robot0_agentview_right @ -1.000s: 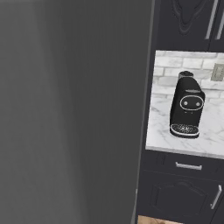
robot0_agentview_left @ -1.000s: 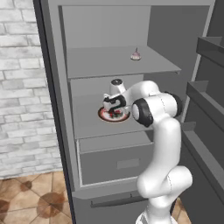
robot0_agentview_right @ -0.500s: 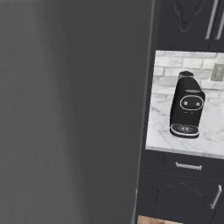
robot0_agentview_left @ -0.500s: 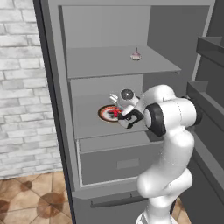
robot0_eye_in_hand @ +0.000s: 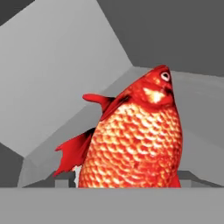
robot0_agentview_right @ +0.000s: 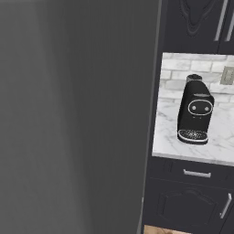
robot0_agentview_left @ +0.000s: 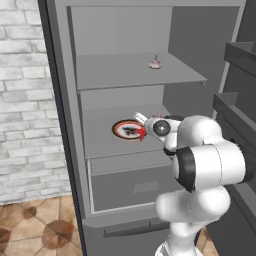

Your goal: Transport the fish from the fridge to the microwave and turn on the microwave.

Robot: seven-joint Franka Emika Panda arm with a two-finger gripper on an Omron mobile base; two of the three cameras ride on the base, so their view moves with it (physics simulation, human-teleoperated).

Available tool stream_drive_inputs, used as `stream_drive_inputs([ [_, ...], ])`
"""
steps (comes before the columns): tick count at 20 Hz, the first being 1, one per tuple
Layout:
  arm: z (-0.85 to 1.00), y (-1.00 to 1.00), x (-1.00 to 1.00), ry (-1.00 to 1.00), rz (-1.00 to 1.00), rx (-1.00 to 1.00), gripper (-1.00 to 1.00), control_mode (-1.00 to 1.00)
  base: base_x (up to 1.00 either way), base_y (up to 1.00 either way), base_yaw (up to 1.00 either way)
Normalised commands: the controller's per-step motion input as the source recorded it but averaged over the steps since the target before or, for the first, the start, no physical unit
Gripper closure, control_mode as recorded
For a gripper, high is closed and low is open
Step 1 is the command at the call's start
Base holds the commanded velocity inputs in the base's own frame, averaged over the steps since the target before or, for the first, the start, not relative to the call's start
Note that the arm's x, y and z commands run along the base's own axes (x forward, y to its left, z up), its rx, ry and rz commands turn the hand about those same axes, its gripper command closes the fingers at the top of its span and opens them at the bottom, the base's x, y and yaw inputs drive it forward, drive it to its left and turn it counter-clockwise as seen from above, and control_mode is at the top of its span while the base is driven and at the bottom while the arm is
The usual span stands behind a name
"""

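Hand view: the scaly red-orange fish point(robot0_eye_in_hand: 140, 140) sits gripped in the two-finger gripper point(robot0_agentview_left: 145, 129) (jaws wide around it) inside the tall grey fridge point(robot0_agentview_left: 125, 80).

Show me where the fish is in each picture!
Left base view: fish mid-picture, at the right edge of the red-rimmed plate, middle shelf level.
Hand view: fish close up, centre.
Right base view: the fridge outer wall, left.
Shared landmark: the grey fridge.
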Motion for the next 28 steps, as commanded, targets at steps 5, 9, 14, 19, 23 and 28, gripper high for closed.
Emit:
stream_drive_inputs([
  [5, 0.32, 0.0, -0.98, -0.24, 0.06, 0.0, 1.0, -1.0, 0.0, 0.0, 0.0],
  [9, 0.56, 0.0, -0.91, 0.09, 0.14, 0.01, 1.0, -1.0, 0.0, 0.0, 0.0],
  [14, 0.74, 0.0, -0.62, 0.34, 0.08, 0.03, 1.0, -1.0, 0.0, 0.0, 0.0],
  [19, 0.7, 0.02, -0.35, 0.47, 0.08, 0.03, 1.0, -1.0, 0.0, 0.0, 0.0],
  [23, 0.71, 0.26, -0.4, 0.5, 0.08, 0.0, 1.0, -1.0, 0.0, 0.0, 0.0],
  [28, 0.47, 0.86, -0.71, 0.15, -0.05, -0.06, 1.0, -1.0, 0.0, 0.0, 0.0],
])
